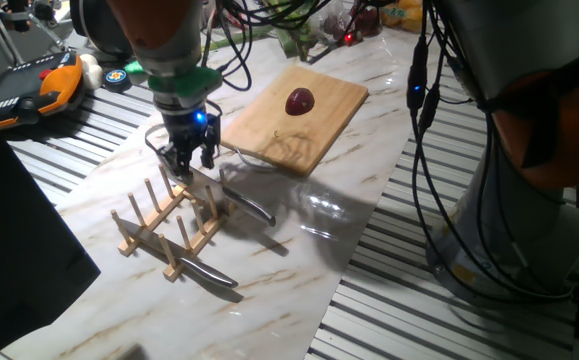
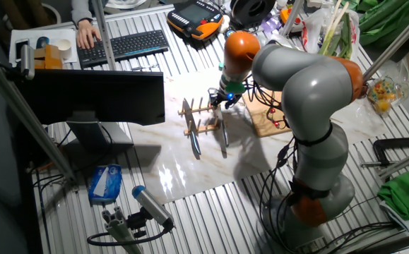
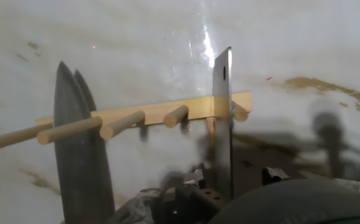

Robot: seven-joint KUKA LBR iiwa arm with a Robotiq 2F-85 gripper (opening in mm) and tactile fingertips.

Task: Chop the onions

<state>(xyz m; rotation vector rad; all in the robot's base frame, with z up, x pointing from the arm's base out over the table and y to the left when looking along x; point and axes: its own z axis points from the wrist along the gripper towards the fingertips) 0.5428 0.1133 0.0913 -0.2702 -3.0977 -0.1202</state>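
The dark purple-red onion (image 1: pixel 300 101) lies whole on the wooden cutting board (image 1: pixel 329 120) at the back. My gripper (image 1: pixel 191 160) hangs well left of it, over the far end of a wooden peg rack (image 1: pixel 164 225). The rack holds two knives: one (image 1: pixel 254 208) right under my hand and another (image 1: pixel 209 275) at the near end. In the hand view a straight steel blade (image 3: pixel 222 124) rises between my fingertips (image 3: pixel 195 186), with a visible gap on its right side. My gripper (image 3: pixel 232 183) is open around it. The arm hides the onion in the other fixed view.
A second, pointed blade (image 3: pixel 80 155) stands in the rack to the left. Cables (image 1: pixel 419 120) hang beside the board. An orange teach pendant (image 1: pixel 49 85) lies at the back left. The robot base (image 1: pixel 529 180) stands at the right.
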